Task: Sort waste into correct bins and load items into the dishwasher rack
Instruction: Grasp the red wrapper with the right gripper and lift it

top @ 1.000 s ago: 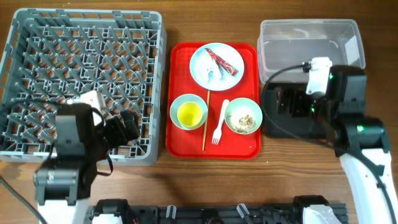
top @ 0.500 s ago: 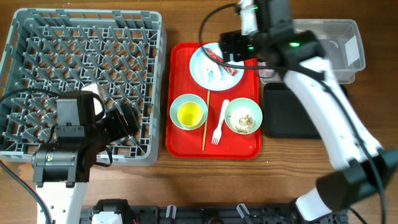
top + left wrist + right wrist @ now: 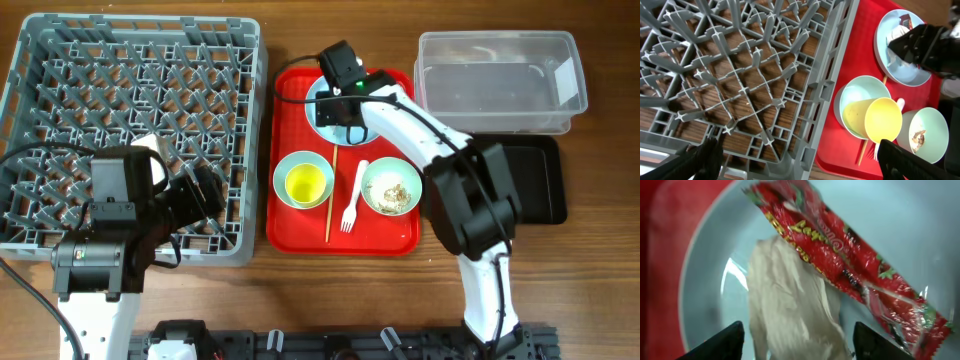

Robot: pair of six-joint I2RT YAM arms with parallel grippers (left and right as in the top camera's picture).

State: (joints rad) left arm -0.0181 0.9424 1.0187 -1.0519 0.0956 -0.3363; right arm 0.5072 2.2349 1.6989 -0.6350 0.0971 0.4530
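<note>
Red wrapper (image 3: pixel 850 275) and tissue (image 3: pixel 790 315), unseen overhead, below the wide-apart right claw (image 3: pixel 800 342)

Red wrapper (image 3: pixel 840 265) overlapping crumpled tissue (image 3: pixel 790 315) on pale plate (image 3: pixel 940 230)

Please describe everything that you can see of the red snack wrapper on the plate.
The red snack wrapper is a long, narrow packet of glossy plastic, red with yellow lettering and small green marks, flattened and creased. It lies diagonally on the pale plate, and one long edge touches the crumpled white tissue. The open right gripper hovers close over both; whether a finger touches the wrapper cannot be told.
</note>
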